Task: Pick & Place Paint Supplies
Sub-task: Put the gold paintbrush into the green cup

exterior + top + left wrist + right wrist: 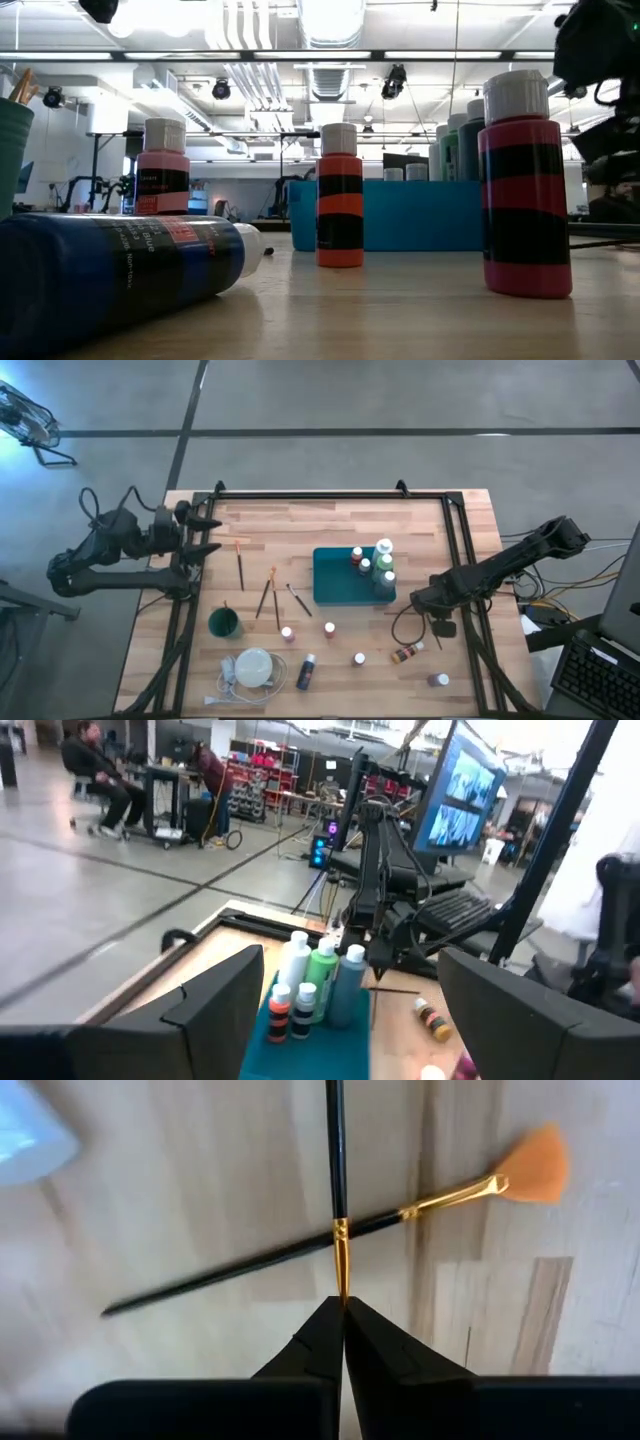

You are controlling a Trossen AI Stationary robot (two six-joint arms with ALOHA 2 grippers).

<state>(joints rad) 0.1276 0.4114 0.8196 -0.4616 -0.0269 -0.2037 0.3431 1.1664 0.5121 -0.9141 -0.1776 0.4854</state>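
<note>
Two dark, nearly black robot arms, built of chunky jointed segments. The left arm (120, 545), at the left of the overhead frame, has looping black cables along its links. The right arm (500, 570), at the right, is a long slender boom. The right gripper (343, 1312) has matte black, wedge-shaped fingers (385, 1348).

you are looking at a wooden table (330, 520) carrying a teal tray (335, 582) at centre, brushes (268, 595) at nine o'clock, a green cup (224, 623), a white disc (254, 666) and loose paint bottles (358, 658) toward six.
</note>
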